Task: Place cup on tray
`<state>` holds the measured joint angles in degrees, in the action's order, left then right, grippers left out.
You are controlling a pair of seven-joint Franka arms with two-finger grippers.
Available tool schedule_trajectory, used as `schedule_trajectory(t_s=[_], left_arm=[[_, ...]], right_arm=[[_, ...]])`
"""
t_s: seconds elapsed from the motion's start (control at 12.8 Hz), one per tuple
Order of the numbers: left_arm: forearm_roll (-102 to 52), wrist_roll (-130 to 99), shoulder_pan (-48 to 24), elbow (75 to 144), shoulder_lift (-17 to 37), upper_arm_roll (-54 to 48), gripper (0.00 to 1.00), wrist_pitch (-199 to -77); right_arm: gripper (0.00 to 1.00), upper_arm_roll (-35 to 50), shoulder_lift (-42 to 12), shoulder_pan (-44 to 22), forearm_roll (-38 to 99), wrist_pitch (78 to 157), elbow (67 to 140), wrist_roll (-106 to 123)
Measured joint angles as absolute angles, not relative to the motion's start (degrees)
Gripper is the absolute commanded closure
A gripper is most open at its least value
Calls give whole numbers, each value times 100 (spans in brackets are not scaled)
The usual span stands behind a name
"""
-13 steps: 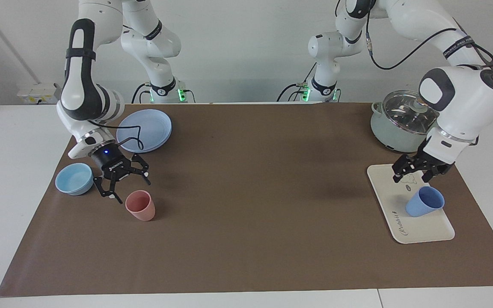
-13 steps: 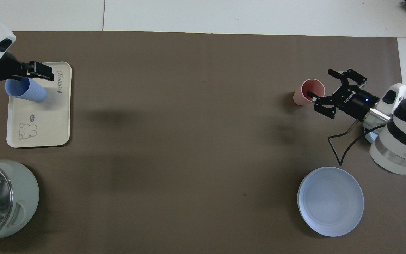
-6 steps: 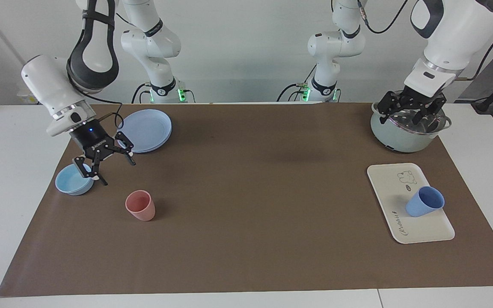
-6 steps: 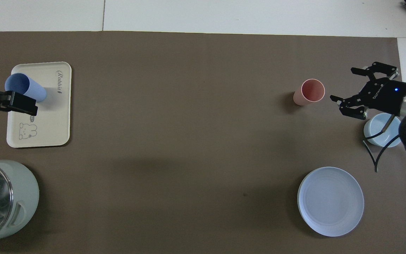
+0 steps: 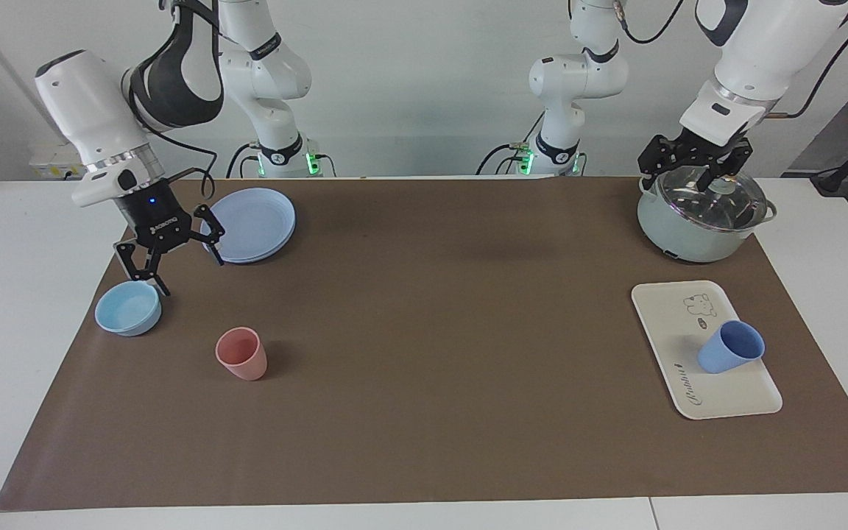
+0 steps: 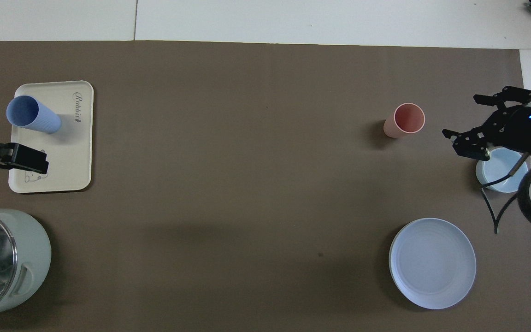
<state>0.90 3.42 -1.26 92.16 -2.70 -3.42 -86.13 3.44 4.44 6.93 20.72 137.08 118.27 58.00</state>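
The periwinkle-blue cup [image 5: 729, 347] [image 6: 32, 115] stands on the cream tray [image 5: 670, 324] [image 6: 74, 152], on the half with the cursive script, farther from the robots than the bear drawing. Nothing touches the cup. My left gripper [image 5: 693, 173] hangs open and empty in the air over the tray's bear-drawing end. My right gripper [image 5: 187, 274] [image 6: 461, 115] is open and empty at the right arm's end of the table, raised over the mat near the light-blue bowl.
A salmon-pink cup [image 5: 241, 353] stands alone on the brown mat [image 5: 431, 331]. Beside it lie a light-blue bowl [image 5: 128, 308] and, nearer to the robots, a round blue plate [image 5: 251, 223]. A pale-green pot with a glass lid [image 5: 700, 217] sits nearer to the robots than the tray.
My left gripper has risen from just above the cup on the tray to over the tray's bear-drawing end. My right gripper has lifted away from the pink cup toward the bowl. The cups have not moved.
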Motion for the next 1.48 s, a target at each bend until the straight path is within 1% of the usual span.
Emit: schedule_trajectory(t_s=[0.31,0.55,0.62,0.78,1.01,1.25,1.33,1.48], left_arm=[[90,343,-127,9368,-266,-346,0,-9055],[90,345,-123,9379,-269,-321,0,-9082],[90,346,-123,9369,-269,-317,0,-9086],[90,346,-123,9332,-275,-317,0,-9086],[90,346,-123,9330,-277,-317,0,-9087],[91,347,-122,9334,-277,-317,0,-9090],[91,347,-120,9337,-277,-316,0,-9092],[93,347,-105,9337,-277,-300,0,-9096]], right_arm=[[0,413,451,412,427,13668,11824,3525],[0,433,526,190,-315,13141,11786,2235],[0,467,576,115,-458,12857,11730,1704],[0,524,652,-17,-543,11965,11397,626],[0,521,643,-5,-489,10667,10647,-103],[0,438,370,232,-232,9413,9687,-350],[0,422,257,354,-214,9149,9456,-360],[0,403,120,578,-206,8997,9317,-360]])
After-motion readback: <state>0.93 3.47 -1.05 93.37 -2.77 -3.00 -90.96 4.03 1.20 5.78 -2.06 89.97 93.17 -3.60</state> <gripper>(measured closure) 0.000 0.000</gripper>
